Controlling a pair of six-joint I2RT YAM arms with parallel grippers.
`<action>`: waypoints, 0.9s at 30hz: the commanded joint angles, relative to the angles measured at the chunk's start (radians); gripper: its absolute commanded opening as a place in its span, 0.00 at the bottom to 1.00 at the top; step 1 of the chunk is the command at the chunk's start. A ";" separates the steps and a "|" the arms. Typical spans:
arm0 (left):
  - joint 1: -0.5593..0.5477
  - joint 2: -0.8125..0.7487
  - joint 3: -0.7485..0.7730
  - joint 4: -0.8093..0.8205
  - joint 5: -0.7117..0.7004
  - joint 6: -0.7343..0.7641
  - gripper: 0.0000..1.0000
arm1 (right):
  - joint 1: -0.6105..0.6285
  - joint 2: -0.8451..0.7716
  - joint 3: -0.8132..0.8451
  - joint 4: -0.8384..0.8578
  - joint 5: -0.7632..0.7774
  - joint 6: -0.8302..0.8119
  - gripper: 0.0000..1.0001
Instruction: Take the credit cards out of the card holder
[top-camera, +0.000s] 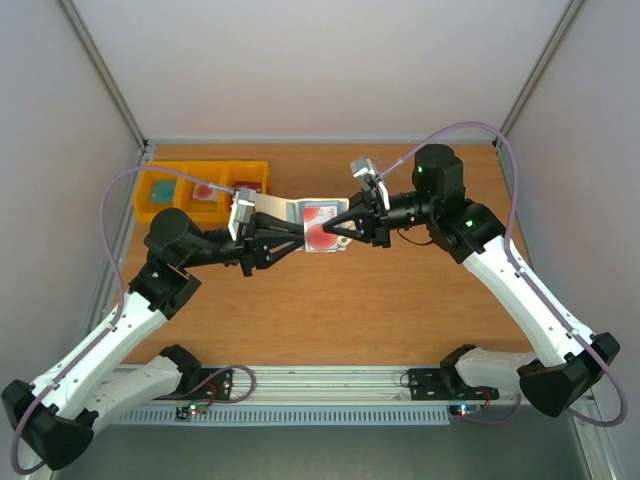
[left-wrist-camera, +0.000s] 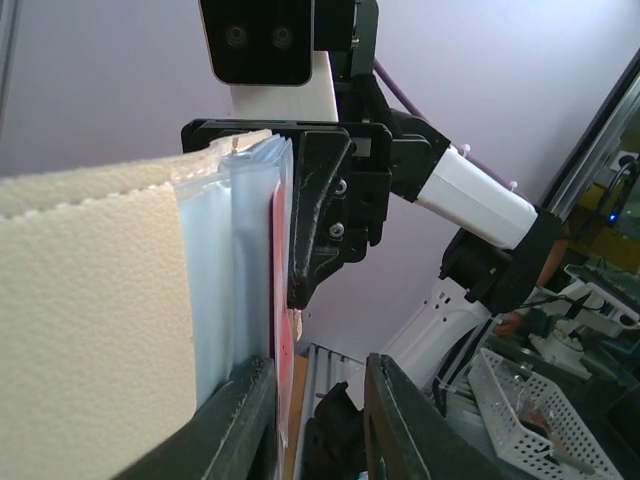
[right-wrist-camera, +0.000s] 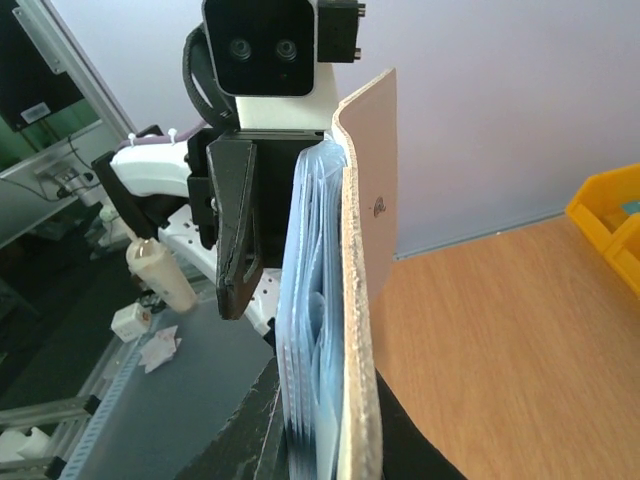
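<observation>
- Top view: the card holder (top-camera: 278, 208) is held in mid-air, pinched by the right gripper (top-camera: 335, 228), a credit card (top-camera: 316, 216) at its fingertips.
- Left wrist view: the left gripper (left-wrist-camera: 320, 420) is spread, the card holder (left-wrist-camera: 100, 330) beside one finger.
- Right wrist view: the card holder (right-wrist-camera: 365, 300) is clamped between its fingers.

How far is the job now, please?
Done: the card holder is lifted and open. In hand: right fingers clamp it, left fingers at its other end. Left: the red-marked credit card sits in its pocket, not yet drawn out.
</observation>
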 joint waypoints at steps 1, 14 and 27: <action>-0.059 0.020 0.020 0.013 0.080 0.129 0.27 | 0.072 0.027 0.006 0.065 0.117 0.038 0.05; -0.026 -0.020 0.026 -0.033 -0.100 -0.027 0.34 | 0.104 -0.075 -0.061 0.089 0.267 0.029 0.05; -0.089 0.018 0.005 -0.029 -0.051 0.164 0.22 | 0.185 -0.046 -0.080 0.102 0.206 -0.052 0.06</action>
